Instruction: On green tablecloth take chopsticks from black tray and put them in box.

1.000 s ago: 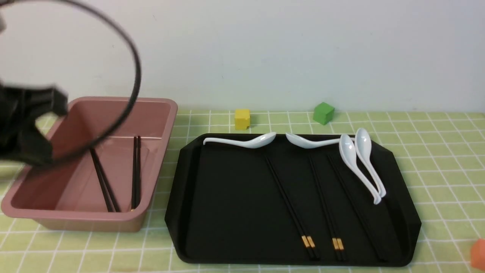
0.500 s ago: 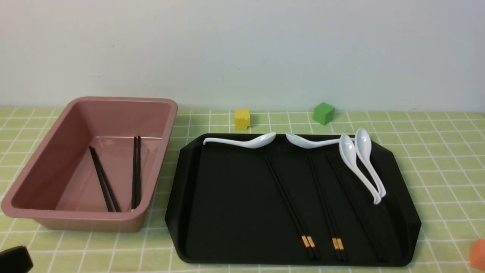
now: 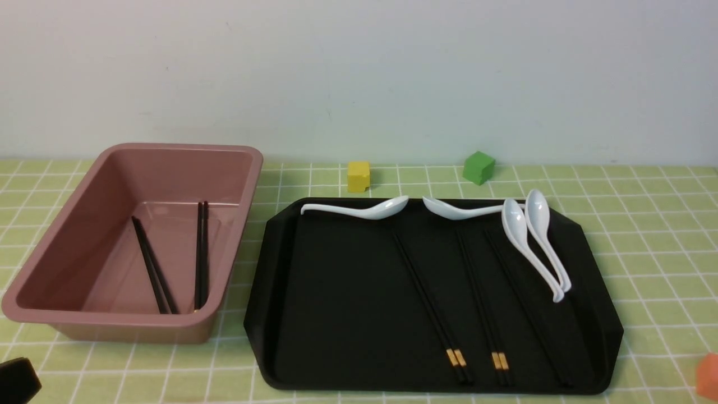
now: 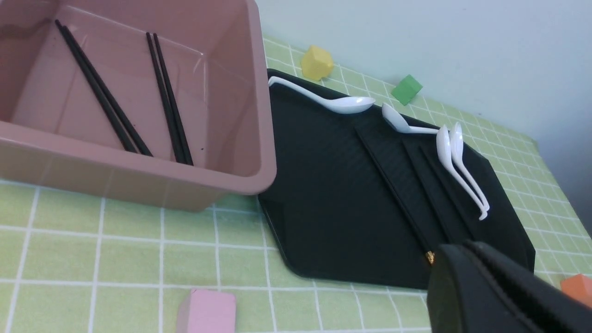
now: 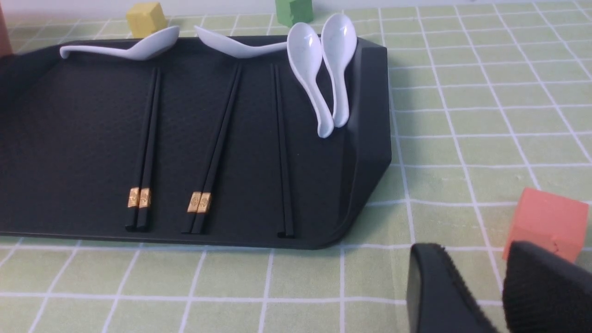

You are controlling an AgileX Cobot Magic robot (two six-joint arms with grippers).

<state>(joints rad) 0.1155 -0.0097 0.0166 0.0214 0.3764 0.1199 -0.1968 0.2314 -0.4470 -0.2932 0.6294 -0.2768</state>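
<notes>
The pink-brown box [image 3: 235, 235] stands at the left on the green tablecloth [image 3: 662, 235] and holds two pairs of black chopsticks [image 3: 151, 269]. The black tray [image 3: 336, 314] lies to its right with three more chopstick pairs [image 3: 429, 306] side by side, also seen in the right wrist view [image 5: 217, 138]. My left gripper [image 4: 467, 247] is shut and empty, raised by the table's front left corner [image 3: 17, 381]. My right gripper [image 5: 471, 259] is open and empty, over the cloth just off the tray's near right corner; it is out of the front view.
Several white spoons [image 3: 538, 247] lie along the tray's far and right sides. A yellow cube [image 3: 359, 175] and a green cube [image 3: 478, 167] sit behind the tray. An orange cube [image 5: 548, 222] is beside my right gripper. A pink cube [image 4: 206, 312] lies near the box's front.
My left arm and its cable have moved away from above the box to the front left corner. The chopsticks, tray and box have not moved.
</notes>
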